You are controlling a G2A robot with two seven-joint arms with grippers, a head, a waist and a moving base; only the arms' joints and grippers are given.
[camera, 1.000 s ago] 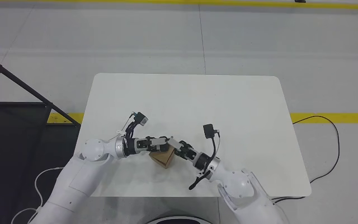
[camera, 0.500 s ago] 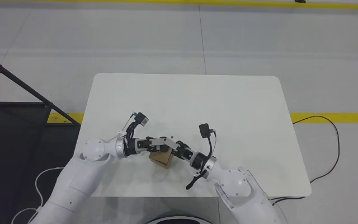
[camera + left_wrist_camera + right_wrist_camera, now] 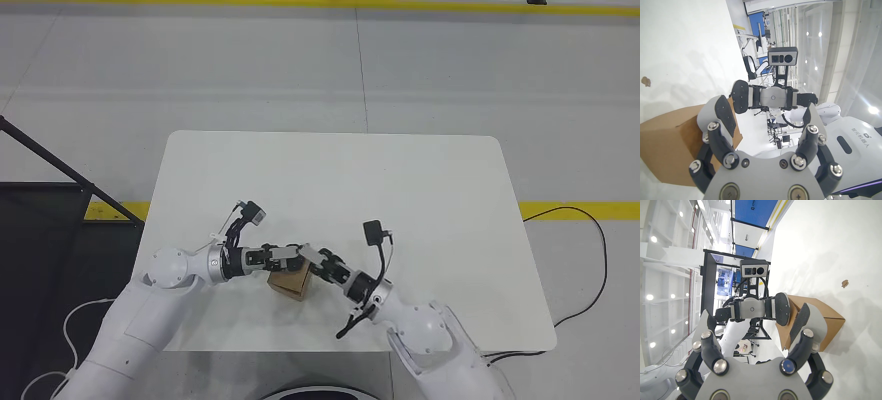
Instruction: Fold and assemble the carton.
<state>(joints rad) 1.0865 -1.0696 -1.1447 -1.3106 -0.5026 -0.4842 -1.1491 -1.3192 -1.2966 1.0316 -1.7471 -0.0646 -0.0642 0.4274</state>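
A small brown carton (image 3: 290,284) sits on the white table (image 3: 400,180) near its front edge. My left gripper (image 3: 284,259) comes in from the left and stands open just above the carton. One of its fingers (image 3: 725,115) lies against the carton (image 3: 668,136). My right gripper (image 3: 318,262) faces it from the right, also open, with one finger (image 3: 804,321) over the carton's (image 3: 834,325) upper edge. The two grippers meet nose to nose above the box. The carton's top flaps are hidden by the fingers.
A tiny scrap of cardboard (image 3: 646,81) lies on the table a little beyond the carton, also seen as a brown scrap (image 3: 844,283). The table's front edge runs close in front of the carton. A black frame stands off the table's left side.
The right arm edged toward the left arm half a second ago and has since drawn back slightly. The carton and the left arm have barely shifted.
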